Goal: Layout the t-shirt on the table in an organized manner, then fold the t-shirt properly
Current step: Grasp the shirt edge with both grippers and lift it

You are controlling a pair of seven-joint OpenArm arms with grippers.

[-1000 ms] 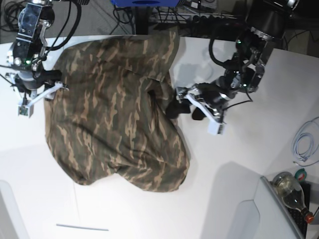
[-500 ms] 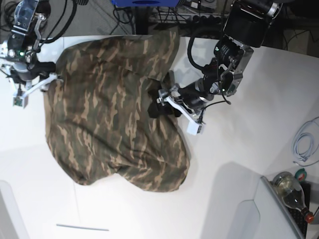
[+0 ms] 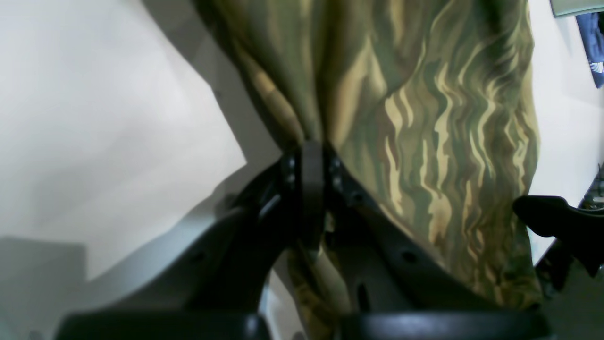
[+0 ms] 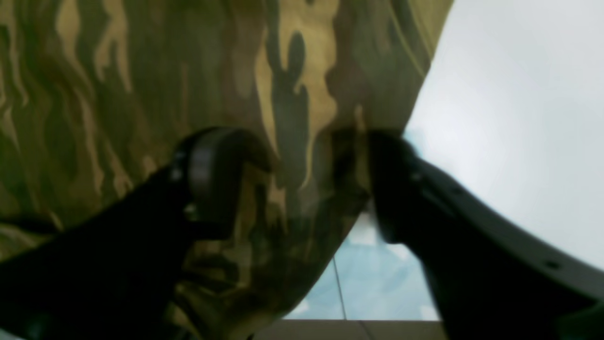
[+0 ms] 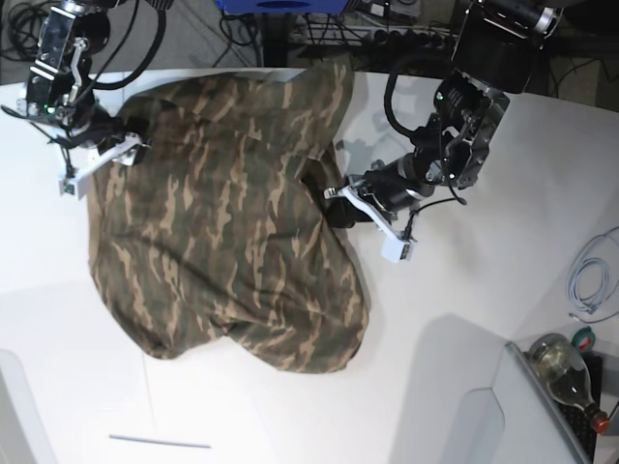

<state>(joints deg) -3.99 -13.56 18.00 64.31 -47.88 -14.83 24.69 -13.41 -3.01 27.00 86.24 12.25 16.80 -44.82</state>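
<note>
T-shirt [image 5: 227, 227] lies rumpled over the middle of the white table [image 5: 464, 319]; left tool [image 3: 311, 189] pinched tight on a gathered fold at its edge, right tool [image 4: 302, 189] spread wide with cloth draped between its fingers at another edge.

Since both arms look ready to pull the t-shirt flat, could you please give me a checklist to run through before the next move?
1. Left tool shut on the t-shirt: ok, cloth is pinched between its fingers.
2. Right tool gripping cloth: not ok, jaws stand apart astride the edge.
3. T-shirt spread flat: not ok, bunched and rumpled.
4. Bare table beside the shirt for spreading: ok.
5. Collar and sleeves located: cannot tell.
</note>
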